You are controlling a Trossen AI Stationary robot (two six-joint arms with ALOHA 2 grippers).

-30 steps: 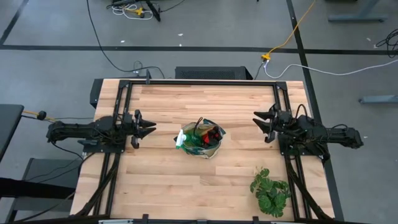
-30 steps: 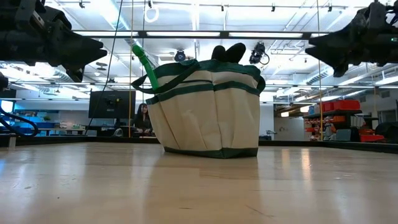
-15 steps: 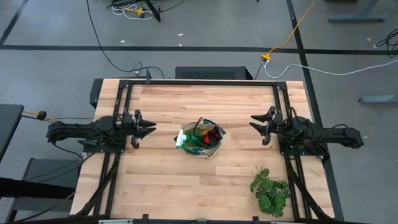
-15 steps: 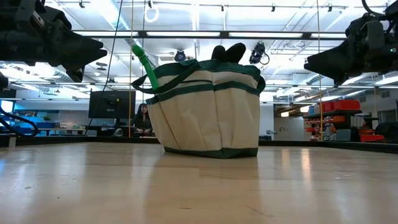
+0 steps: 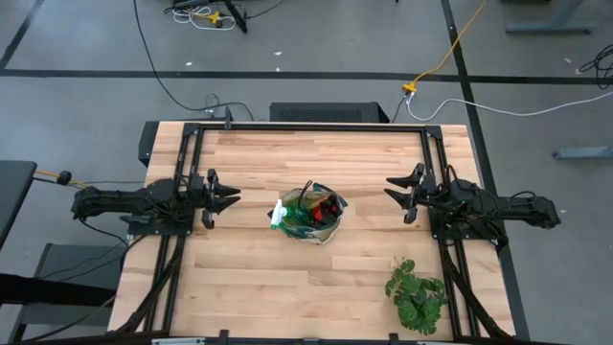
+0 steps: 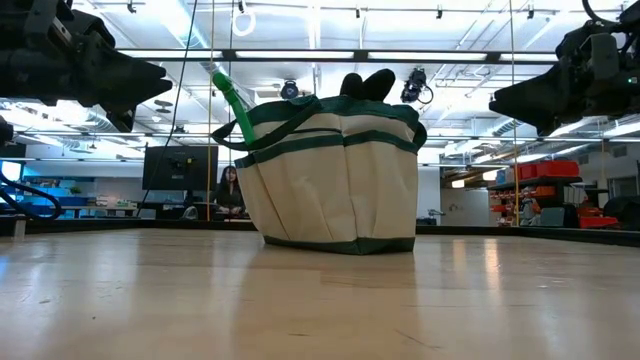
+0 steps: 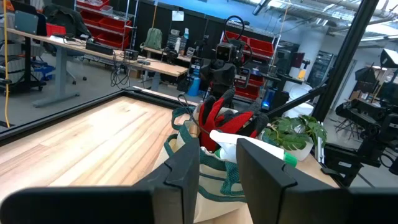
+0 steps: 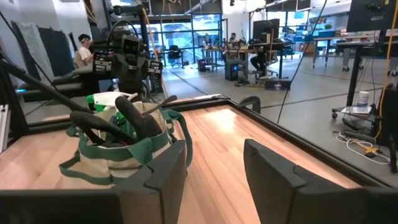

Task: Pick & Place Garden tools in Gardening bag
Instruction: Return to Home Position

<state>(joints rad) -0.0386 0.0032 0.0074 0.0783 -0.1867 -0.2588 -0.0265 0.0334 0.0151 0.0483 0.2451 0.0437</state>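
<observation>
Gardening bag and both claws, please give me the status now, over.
Left claw open, empty, left of gardening bag. Right claw open, empty, on its right. Bag upright mid-table, tools inside. Nothing in the way; plant stands apart.

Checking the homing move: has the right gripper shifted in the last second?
Yes. The right gripper sank lower in the low view, then stayed put for the last half second.

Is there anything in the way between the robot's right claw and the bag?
Nothing visible does. Only bare table lies between the right gripper and the gardening bag. The plant stands off to one side.
</observation>
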